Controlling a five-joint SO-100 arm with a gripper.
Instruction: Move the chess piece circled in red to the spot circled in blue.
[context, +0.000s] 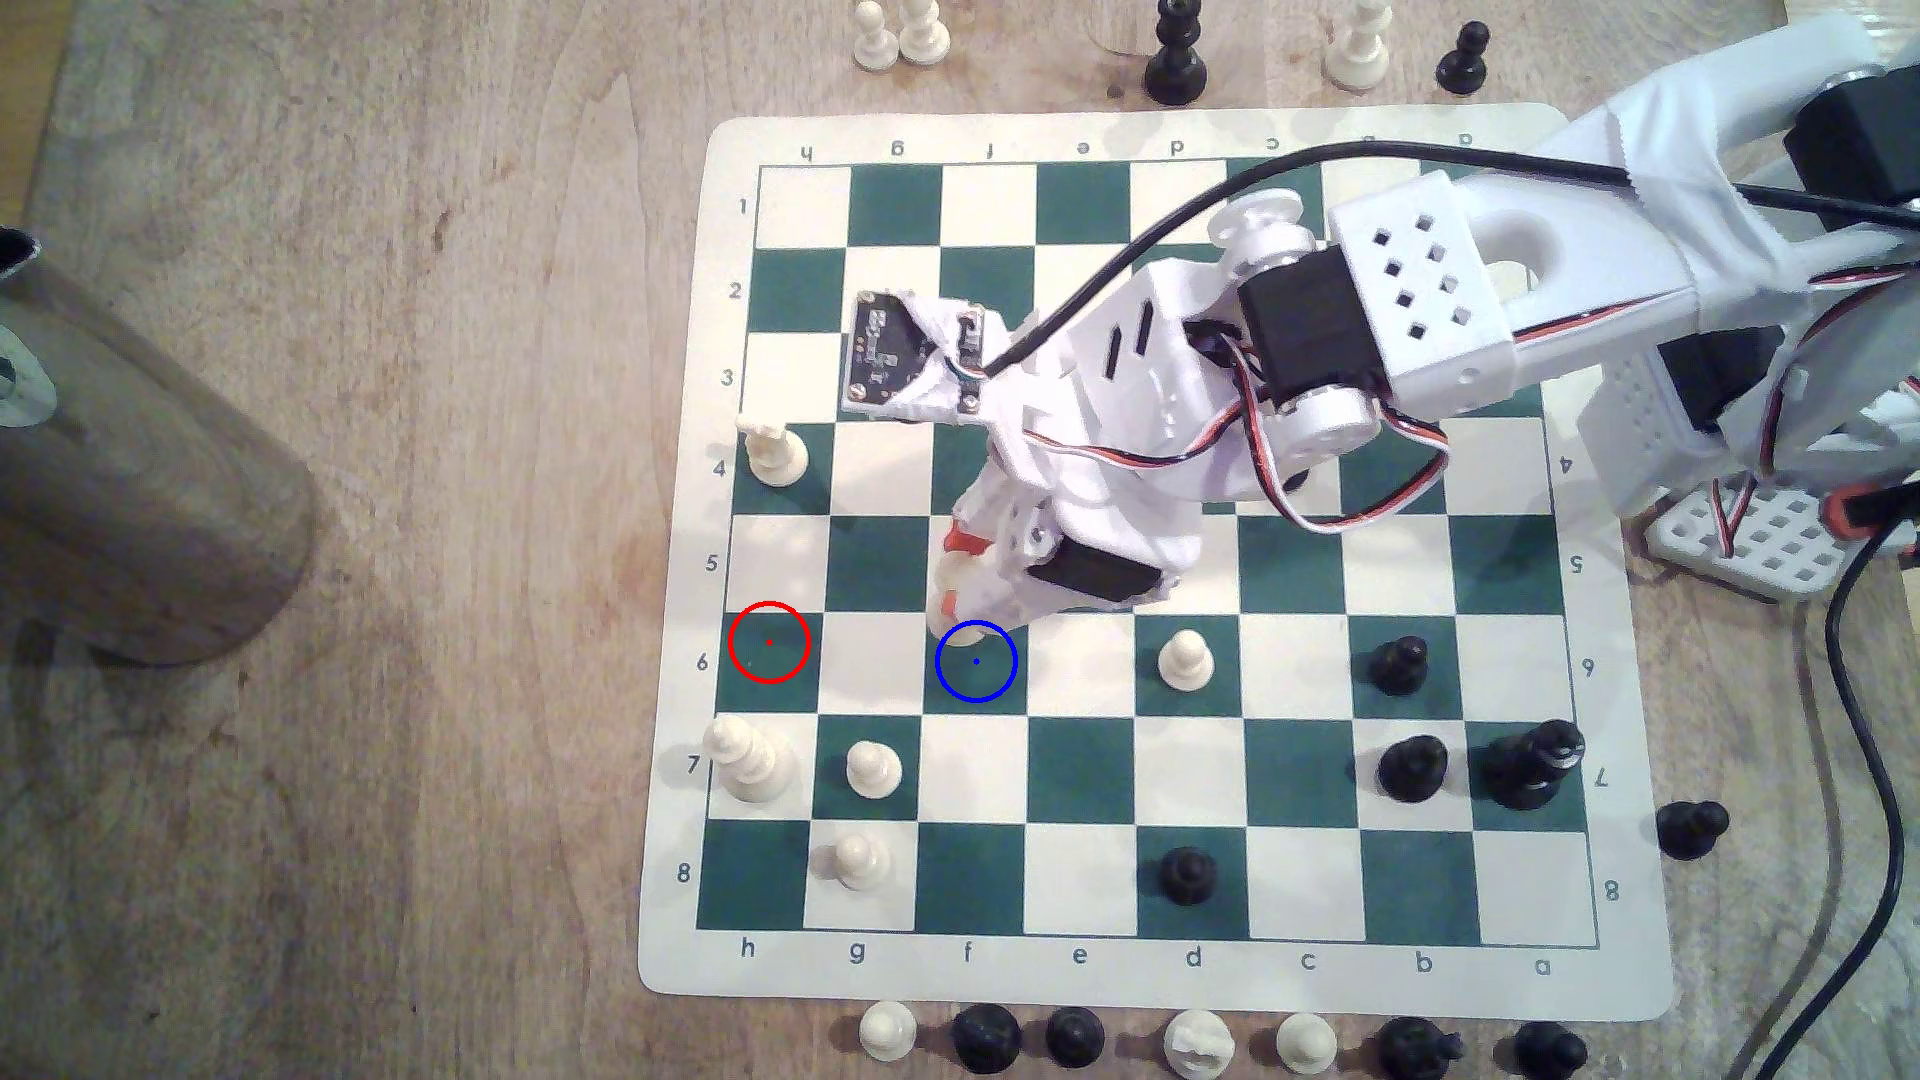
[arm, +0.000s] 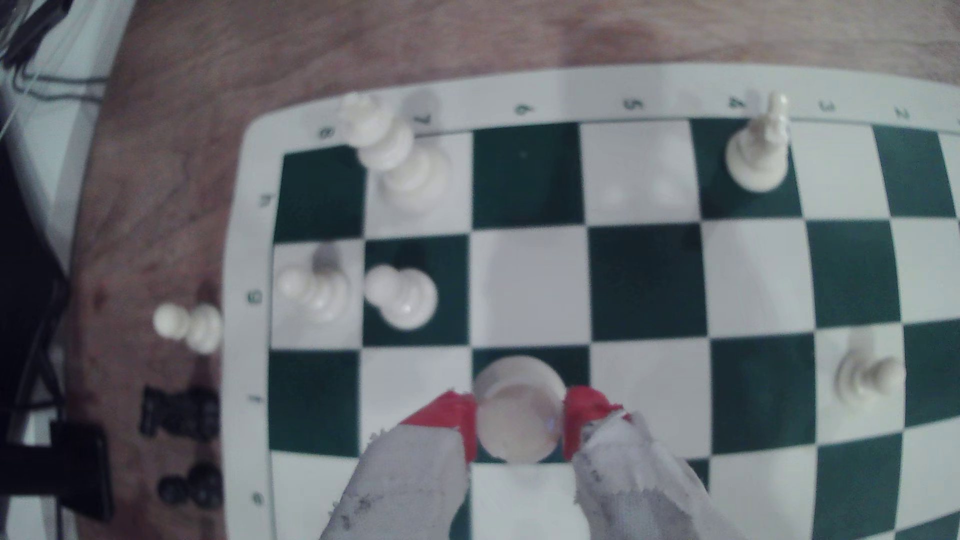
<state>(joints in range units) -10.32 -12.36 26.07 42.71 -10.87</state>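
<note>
A: Wooden tabletop (context: 416, 519), worn grain; green-and-white vinyl chess mat (context: 1621, 935) laid on it. White printed arm reaches in from the exterior view's right.

B: Pincer state?

A: Red-tipped, cloth-wrapped gripper (arm: 519, 423) closed snug on the cream-white plastic pawn-like piece (arm: 519, 415), one pad each side of its head.

B: Where is the piece?

A: Over the dark green square ringed in blue (context: 977, 675). Red-ringed green square (context: 769, 644) sits bare. Cannot tell whether the base touches the mat.

B: How to finish well?

A: My judgement: lower straight, centre the base on the blue dot, open slowly, lift vertically so the pads don't tip it.

B: Its looks?

A: Smooth rounded head, wide round base, pale cream; blurred in the wrist view.
</note>
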